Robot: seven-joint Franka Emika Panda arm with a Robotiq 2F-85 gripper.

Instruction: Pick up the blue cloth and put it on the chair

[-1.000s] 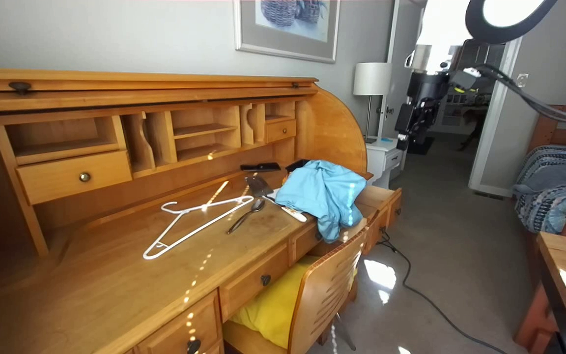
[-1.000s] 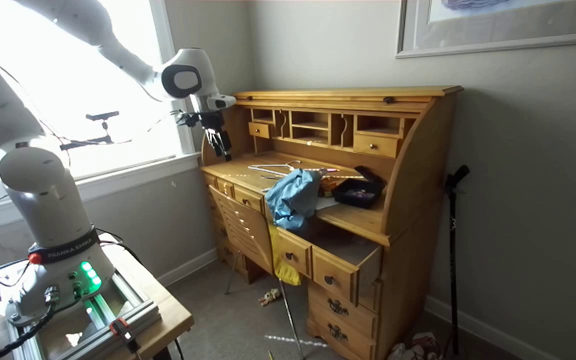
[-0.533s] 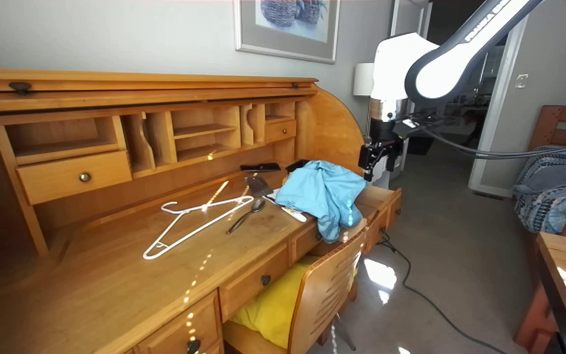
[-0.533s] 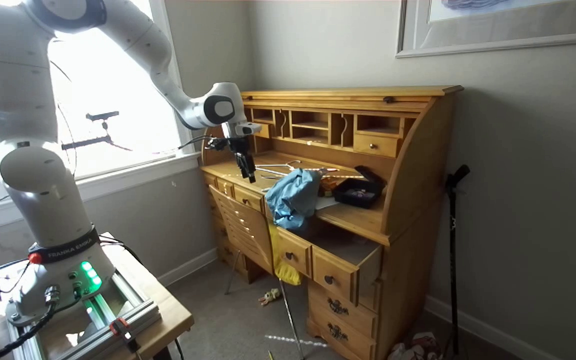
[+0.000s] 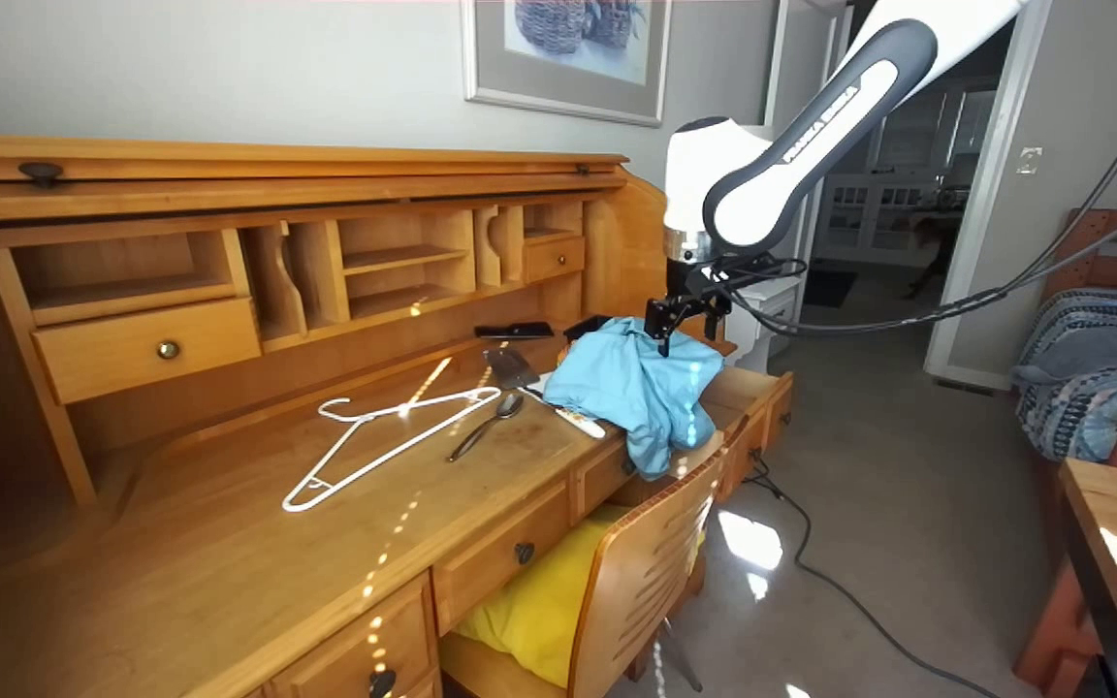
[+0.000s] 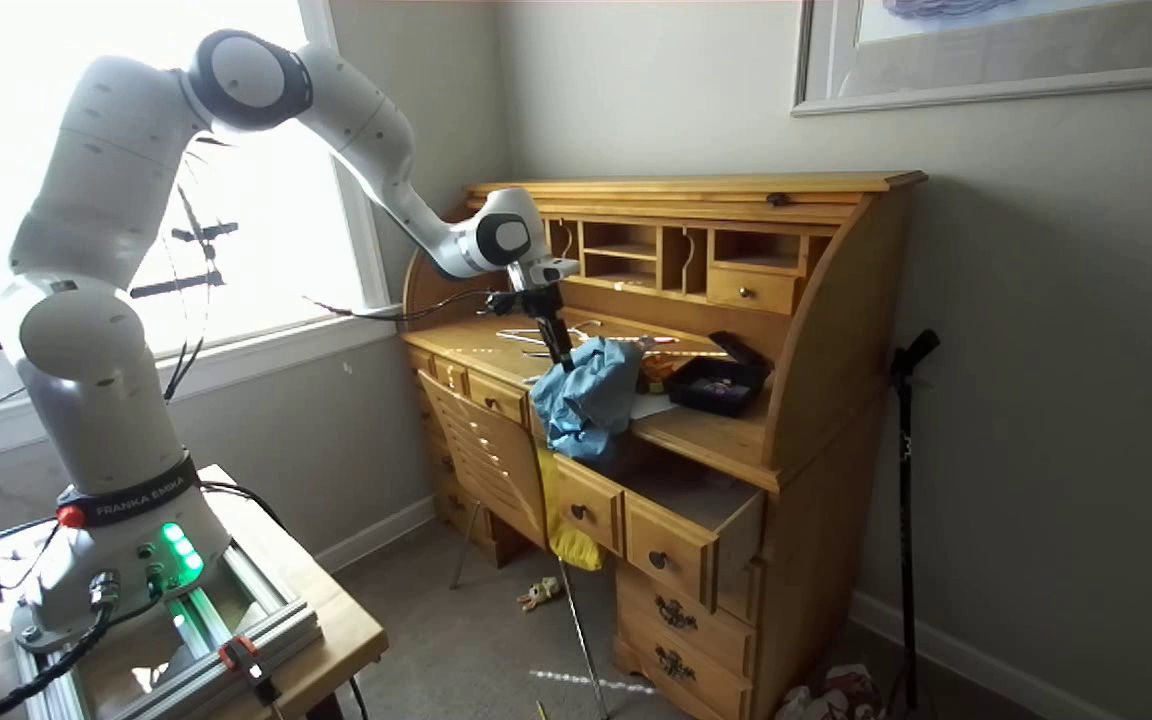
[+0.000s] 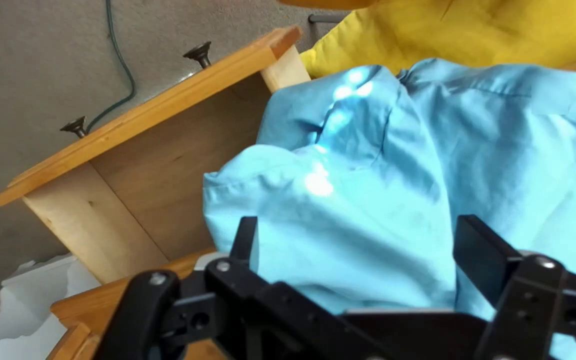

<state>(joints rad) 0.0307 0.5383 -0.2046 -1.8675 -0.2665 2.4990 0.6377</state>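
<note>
In the wrist view, the gripper [image 7: 357, 235] is spread over the blue cloth [image 7: 353, 220]; a shallow pinch could slip. In an exterior view, a low drag might snag it on the open drawer [image 6: 676, 530]. In an exterior view, it bunches on the desk [image 5: 306, 562], no clear long axis, drooping toward the chair [image 5: 631, 582].

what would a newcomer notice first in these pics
Probably the big white robot arm, arched in front of the bright window in an exterior view. Next, the blue cloth, heaped on the desk and hanging over its front edge, with the open claw over it. The yellow fabric on the chair also stands out.
</note>
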